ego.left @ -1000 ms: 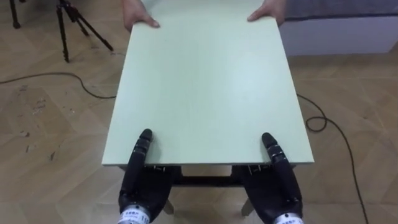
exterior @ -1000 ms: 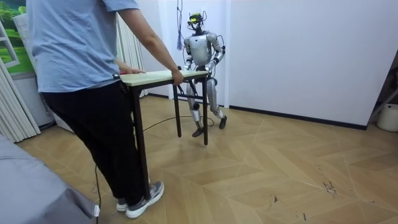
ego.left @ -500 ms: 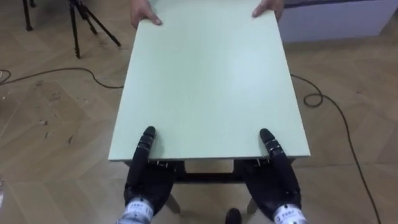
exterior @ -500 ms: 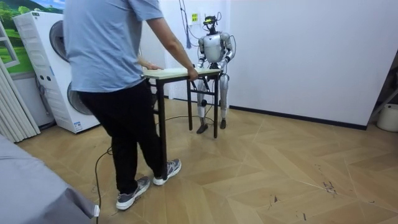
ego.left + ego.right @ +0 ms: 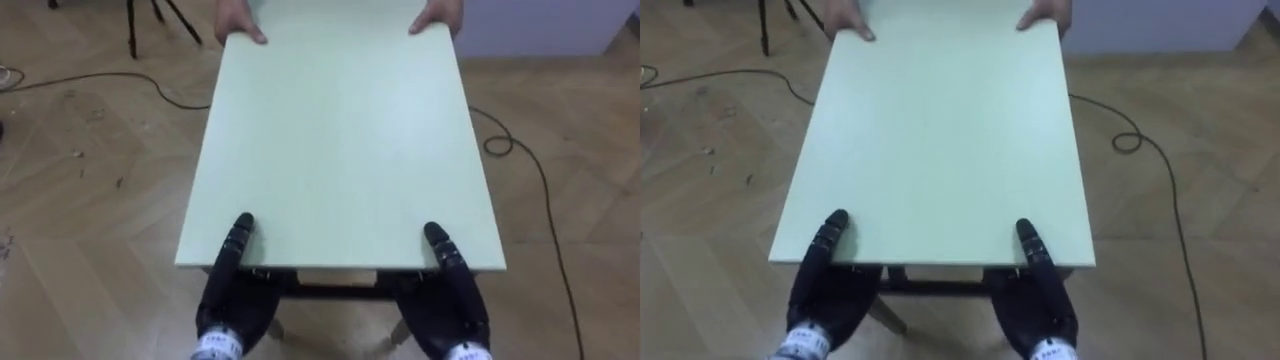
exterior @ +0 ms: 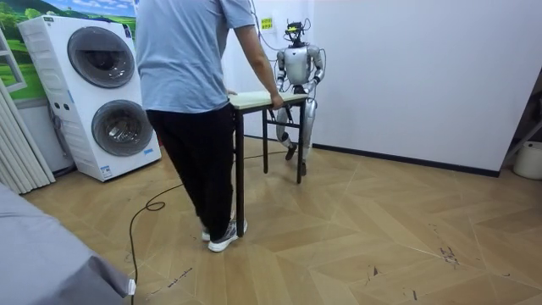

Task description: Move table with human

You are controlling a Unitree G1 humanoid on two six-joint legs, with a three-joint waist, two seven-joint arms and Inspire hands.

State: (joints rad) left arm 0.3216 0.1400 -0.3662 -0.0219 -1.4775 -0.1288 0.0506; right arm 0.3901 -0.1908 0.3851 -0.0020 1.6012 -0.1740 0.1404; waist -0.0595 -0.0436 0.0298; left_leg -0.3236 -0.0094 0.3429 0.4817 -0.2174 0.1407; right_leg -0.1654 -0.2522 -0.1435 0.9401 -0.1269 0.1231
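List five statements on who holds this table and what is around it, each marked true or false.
1. The left hand and right hand grip the table's near edge, thumbs on top. True.
2. The person holds the far edge with one hand. False: both the person's hands are on the far corners.
3. A cable lies on the floor right of the table. True.
4. The washing machines stand on the room view's right. False: they are on its left.
5. The person sits at the table. False: the person stands.
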